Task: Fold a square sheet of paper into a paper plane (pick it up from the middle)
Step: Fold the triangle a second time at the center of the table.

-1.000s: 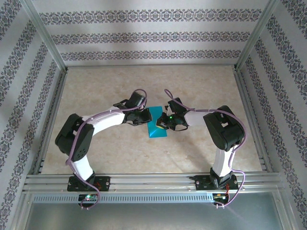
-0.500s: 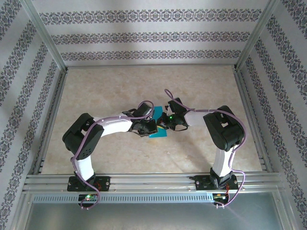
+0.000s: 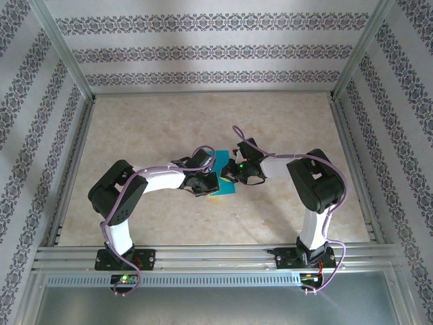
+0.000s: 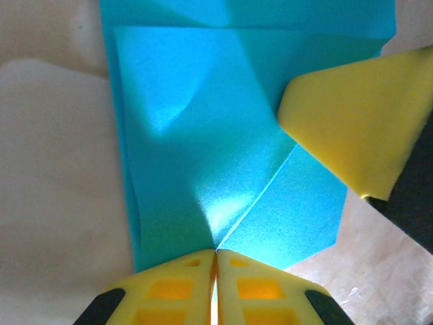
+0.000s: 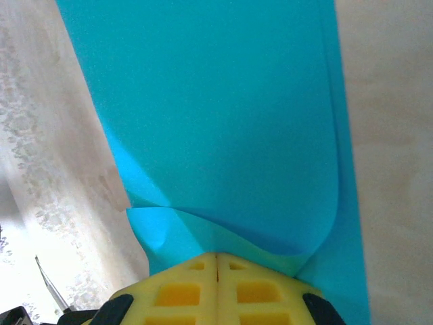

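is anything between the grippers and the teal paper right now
Nothing visible stands in the way. The left gripper is shut with its tips right at the near edge of the paper, where a crease ends. The right gripper is shut where a layer of the sheet curls up into its tips.

No text, label, brand, number or sign can be read in any of the views.
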`<action>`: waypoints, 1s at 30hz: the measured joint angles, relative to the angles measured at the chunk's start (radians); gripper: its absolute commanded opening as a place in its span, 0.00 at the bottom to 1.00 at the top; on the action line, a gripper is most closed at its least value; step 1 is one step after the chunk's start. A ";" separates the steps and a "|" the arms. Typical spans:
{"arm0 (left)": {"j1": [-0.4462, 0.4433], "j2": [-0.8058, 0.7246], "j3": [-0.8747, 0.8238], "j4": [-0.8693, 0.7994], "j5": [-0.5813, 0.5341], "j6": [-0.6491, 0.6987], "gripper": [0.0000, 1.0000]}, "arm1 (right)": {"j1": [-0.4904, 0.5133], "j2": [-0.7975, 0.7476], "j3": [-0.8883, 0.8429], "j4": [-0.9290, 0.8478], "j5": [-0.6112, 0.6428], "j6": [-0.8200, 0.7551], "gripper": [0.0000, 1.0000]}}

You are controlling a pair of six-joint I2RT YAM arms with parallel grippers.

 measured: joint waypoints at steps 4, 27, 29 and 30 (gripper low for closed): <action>0.010 -0.013 -0.039 0.056 0.019 -0.001 0.09 | 0.000 0.001 0.003 -0.002 -0.002 0.000 0.06; 0.041 -0.174 -0.166 0.148 0.062 0.038 0.04 | -0.006 0.008 0.011 -0.008 -0.011 0.000 0.05; 0.041 -0.137 -0.147 0.165 0.063 0.027 0.04 | -0.006 0.009 0.011 -0.008 -0.012 0.000 0.05; 0.041 -0.115 -0.139 0.172 0.063 0.021 0.03 | -0.006 0.009 0.011 -0.008 -0.012 0.000 0.06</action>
